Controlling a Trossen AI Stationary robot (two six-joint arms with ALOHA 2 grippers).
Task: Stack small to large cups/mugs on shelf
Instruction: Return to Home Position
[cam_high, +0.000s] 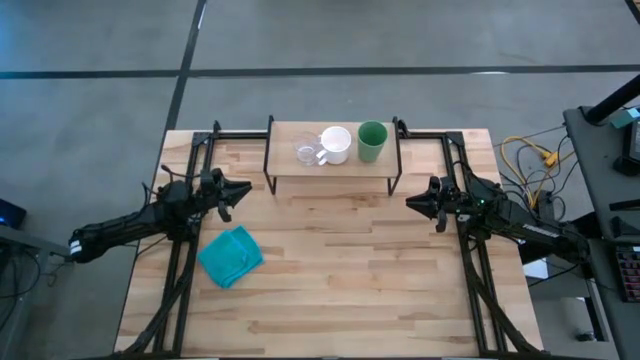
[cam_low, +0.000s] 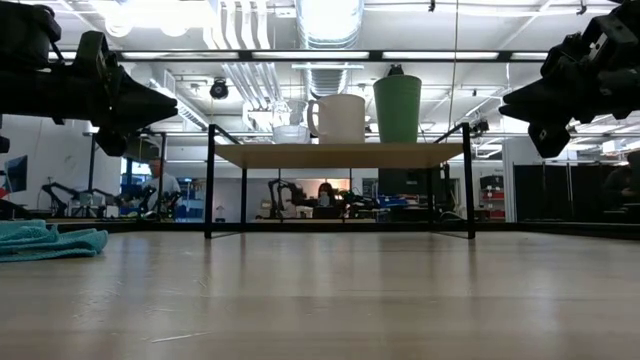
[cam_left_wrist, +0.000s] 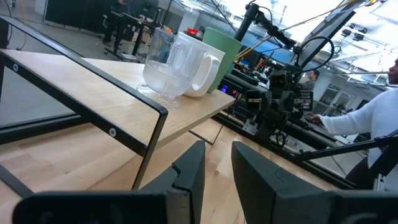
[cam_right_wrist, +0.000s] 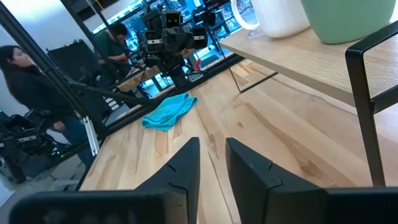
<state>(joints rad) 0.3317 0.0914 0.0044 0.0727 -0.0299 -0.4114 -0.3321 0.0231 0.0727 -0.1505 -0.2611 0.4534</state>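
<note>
The shelf (cam_high: 333, 172) stands at the table's far middle on thin black legs. On its board, in a row from left to right, stand the clear glass cup (cam_high: 307, 153), the white handled mug (cam_high: 336, 143) and the taller green cup (cam_high: 372, 141), each upright on its base; the low view shows them as glass cup (cam_low: 290, 133), mug (cam_low: 340, 118) and green cup (cam_low: 398, 108). My left gripper (cam_high: 243, 188) hovers open off the shelf's left end. My right gripper (cam_high: 412, 203) hovers part open off its right end. Neither holds anything.
A crumpled teal cloth (cam_high: 231, 256) lies on the tabletop's left half, near my left arm. Black frame rails (cam_high: 190, 200) run along both table sides. Bare wood stretches between the shelf and the near edge. People sit in the room beyond the table.
</note>
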